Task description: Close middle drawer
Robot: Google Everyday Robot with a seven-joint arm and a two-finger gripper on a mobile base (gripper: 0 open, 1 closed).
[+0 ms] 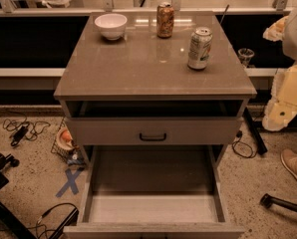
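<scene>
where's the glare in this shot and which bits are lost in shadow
Camera view: warm, dim light, with bright glare streaks on the cabinet top around the orange can. Camera view: the pulled-out middle drawer is pale and lit at its front, but shadowed toward the back under the cabinet. The gap just below the top is nearly black. The tool is at the right edge of the camera view.

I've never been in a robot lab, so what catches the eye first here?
The middle drawer, pulled far out toward the camera and showing its pale inside. Next, on the cabinet top, a white bowl sits at back left, with an orange can and a pale can to its right. The gripper is in view at the right edge.
</scene>
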